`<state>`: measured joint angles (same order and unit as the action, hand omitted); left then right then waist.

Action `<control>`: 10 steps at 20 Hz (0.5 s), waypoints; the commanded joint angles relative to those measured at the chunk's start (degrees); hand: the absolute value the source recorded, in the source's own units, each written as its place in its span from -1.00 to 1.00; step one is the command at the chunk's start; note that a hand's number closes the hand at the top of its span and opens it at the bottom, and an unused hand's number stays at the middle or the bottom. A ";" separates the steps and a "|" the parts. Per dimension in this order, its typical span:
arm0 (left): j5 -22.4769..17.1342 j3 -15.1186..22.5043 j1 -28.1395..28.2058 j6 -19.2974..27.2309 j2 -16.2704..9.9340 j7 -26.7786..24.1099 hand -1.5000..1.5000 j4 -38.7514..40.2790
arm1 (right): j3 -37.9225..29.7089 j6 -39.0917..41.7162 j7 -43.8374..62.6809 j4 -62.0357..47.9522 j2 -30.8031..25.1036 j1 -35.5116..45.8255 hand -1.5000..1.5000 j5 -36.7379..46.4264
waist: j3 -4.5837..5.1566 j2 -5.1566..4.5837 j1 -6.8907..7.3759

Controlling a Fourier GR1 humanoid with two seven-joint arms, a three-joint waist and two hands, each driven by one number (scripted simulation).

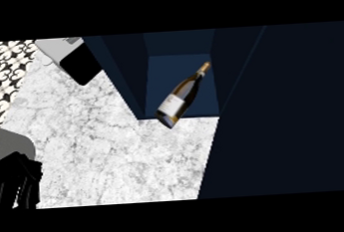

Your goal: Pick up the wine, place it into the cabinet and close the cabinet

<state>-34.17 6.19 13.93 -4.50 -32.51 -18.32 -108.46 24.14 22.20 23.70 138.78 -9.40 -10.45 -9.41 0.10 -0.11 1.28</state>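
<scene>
The wine bottle [181, 97] is dark glass with a white label and a gold-capped neck. It lies tilted inside the open dark blue cabinet [179, 62], neck pointing up and right, its base at the cabinet's front edge by the counter. No hand touches it. My left hand [13, 185] shows at the lower left edge, fingers straight, holding nothing, far from the bottle. The wide dark blue cabinet door [285, 111] fills the right side of the view. My right hand does not show.
The white marble counter [111, 151] spreads across the left and middle. A grey and black appliance [72, 57] stands at the upper left beside the cabinet's left wall. Patterned black-and-white tiles [3, 68] run along the far left.
</scene>
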 commanded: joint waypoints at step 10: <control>-3.29 -5.07 1.17 -6.95 -1.48 -0.52 1.00 3.37 | 11.43 -16.72 9.01 -12.31 9.16 27.95 1.00 -5.45 | 0.05 0.09 0.43</control>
<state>-35.64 2.72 15.31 -9.38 -33.21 -19.48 -105.78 29.60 14.15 31.69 130.08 -3.81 9.01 -13.59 0.11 -0.04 1.52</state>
